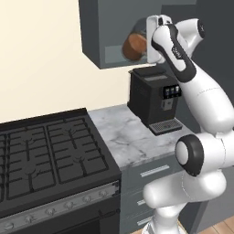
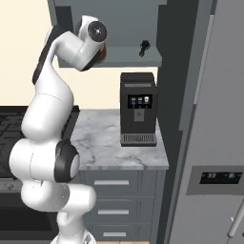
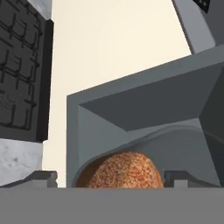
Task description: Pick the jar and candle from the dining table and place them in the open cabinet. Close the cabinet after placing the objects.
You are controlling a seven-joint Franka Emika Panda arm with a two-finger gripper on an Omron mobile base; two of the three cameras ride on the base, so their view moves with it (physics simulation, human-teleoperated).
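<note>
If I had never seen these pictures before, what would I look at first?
Probably the big white robot arm, reaching up to the open dark grey wall cabinet. Right by its hand, the clear glass jar with reddish-brown stuff lies tipped on its side inside the cabinet. Below it, a black coffee machine stands on the grey-veined white marble counter, next to a black stove.

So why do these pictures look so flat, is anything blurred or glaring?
Left base view: even light, no glare, the clear glass jar with reddish-brown filling sharp inside the dark grey wall cabinet. Right base view: soft shade under that cabinet. Hand view: jar looms close, slightly grainy.
</note>
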